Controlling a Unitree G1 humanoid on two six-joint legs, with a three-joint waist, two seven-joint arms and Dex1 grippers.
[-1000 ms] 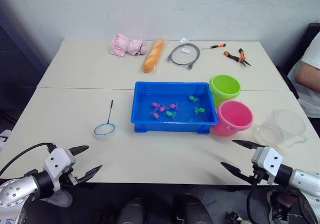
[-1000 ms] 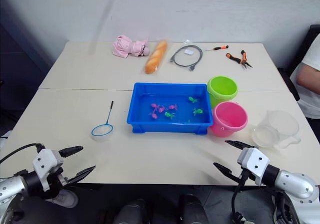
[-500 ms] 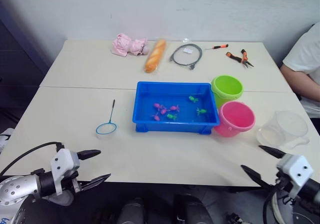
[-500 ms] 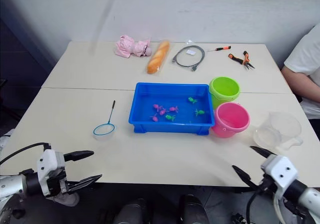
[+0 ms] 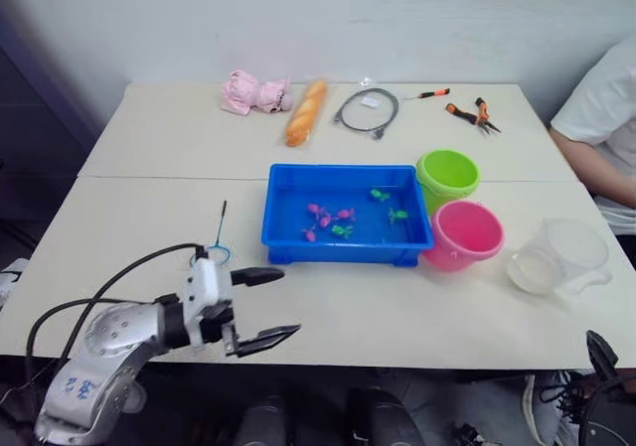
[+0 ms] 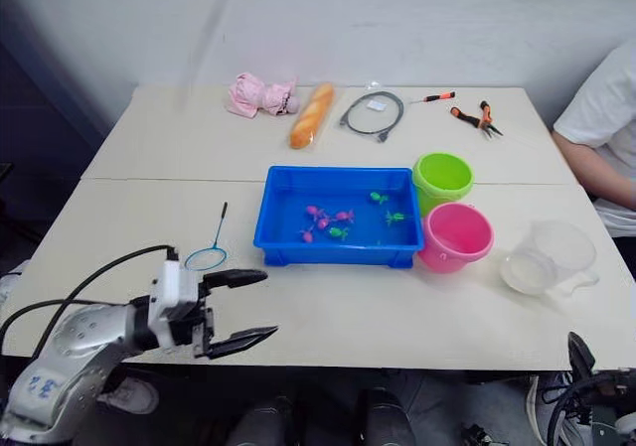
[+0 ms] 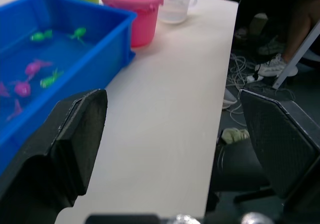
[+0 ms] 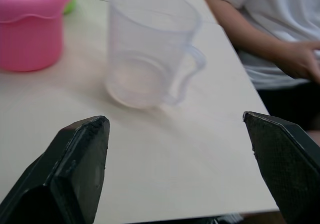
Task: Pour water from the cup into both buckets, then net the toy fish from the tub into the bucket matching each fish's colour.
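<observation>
The clear cup (image 5: 561, 257) stands at the table's right, next to the pink bucket (image 5: 465, 235); the lime green bucket (image 5: 447, 176) is just behind that. The blue tub (image 5: 338, 252) holds pink fish (image 5: 320, 213) and green fish (image 5: 388, 208) in water. The net (image 6: 206, 258) lies left of the tub, its hoop right behind my left wrist. My left gripper (image 5: 288, 302) hovers open and empty over the table in front of the tub's left corner. My right gripper (image 8: 175, 119) is open at the table's front right edge, facing the cup (image 8: 150, 59).
A pink plush toy (image 5: 253, 91), a bread loaf (image 5: 305, 110), a grey coiled cable (image 5: 366, 108), a screwdriver (image 5: 427, 93) and pliers (image 5: 472, 113) lie along the far side. A person (image 5: 606, 118) sits at the right edge, with a hand (image 8: 295, 59) near the cup.
My left arm has swung forward and right over the table, up to the net and tub. My right gripper has moved toward the table's front right corner, almost out of the head views.
</observation>
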